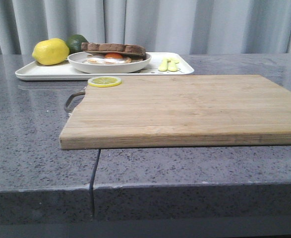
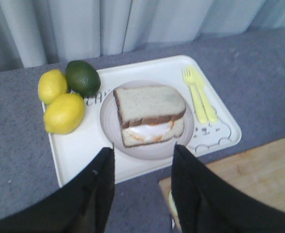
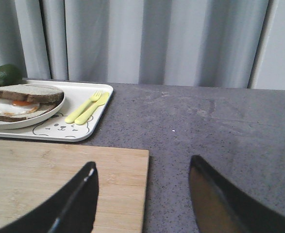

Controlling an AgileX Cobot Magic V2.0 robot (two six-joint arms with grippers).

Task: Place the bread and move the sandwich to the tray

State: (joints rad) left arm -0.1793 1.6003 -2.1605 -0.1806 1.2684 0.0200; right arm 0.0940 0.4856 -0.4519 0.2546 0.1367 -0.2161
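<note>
Resting on tray [image 1: 41,73]: sandwich [image 1: 113,55] on its round plate, bread [image 2: 149,103] topping the egg, two lemons [image 2: 63,112] and a lime [image 2: 83,77] beside it, yellow fork and knife [image 2: 200,99] at the other end.
Sitting on cutting board [image 1: 185,109]: lemon slice [image 1: 104,82] at the far corner, near the tray.
Left gripper [image 2: 143,165]: partly open, empty, hovering above tray's near rim.
Right gripper [image 3: 142,187]: partly open, empty, over cutting board's edge and grey counter [image 3: 220,121].
</note>
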